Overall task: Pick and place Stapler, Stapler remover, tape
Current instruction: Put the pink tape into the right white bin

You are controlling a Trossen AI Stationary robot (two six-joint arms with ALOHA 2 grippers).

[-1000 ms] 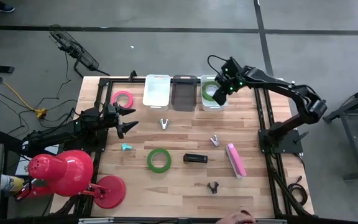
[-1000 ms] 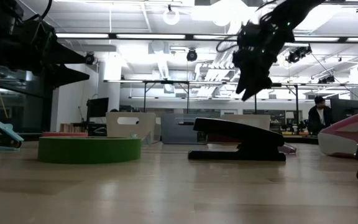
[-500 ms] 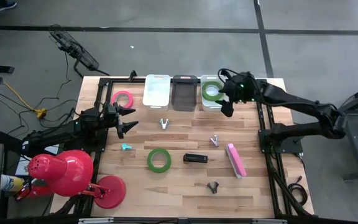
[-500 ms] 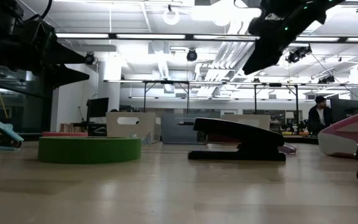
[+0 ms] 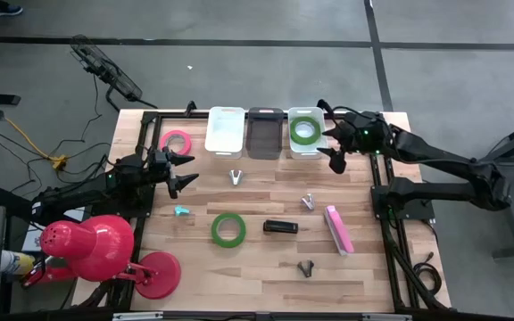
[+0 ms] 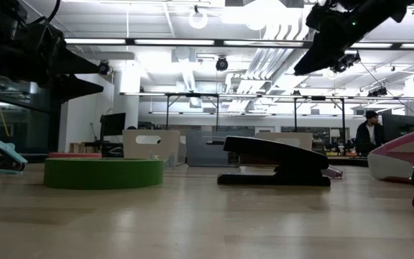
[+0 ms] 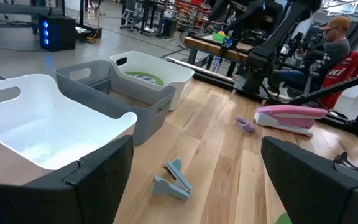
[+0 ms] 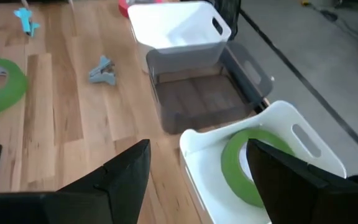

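Observation:
One green tape roll (image 5: pixel 304 130) lies inside the right white bin (image 5: pixel 294 150); in the right wrist view that roll (image 8: pixel 247 165) sits tilted in it. A second green roll (image 5: pixel 227 228) and the pink-red roll (image 5: pixel 177 140) lie flat on the table. A black stapler (image 5: pixel 280 226) and a pink stapler (image 5: pixel 338 229) rest on the wood. Small staple removers lie scattered: grey (image 5: pixel 236 176), teal (image 5: pixel 181 211), purple (image 5: pixel 308 201), black (image 5: pixel 306 267). My right gripper (image 5: pixel 333 147) hovers open and empty just right of that bin. My left gripper (image 5: pixel 181 172) waits open near the pink-red roll.
A white bin (image 5: pixel 224 129) and a grey bin (image 5: pixel 264 132) stand in a row with the right white bin along the far edge. A red desk lamp (image 5: pixel 105 245) sits at the near left corner. Beyond the table a person (image 6: pixel 369 133) shows.
My right gripper has drawn back from above the right white bin, toward the table's right edge, and risen. The green roll has stayed in the bin.

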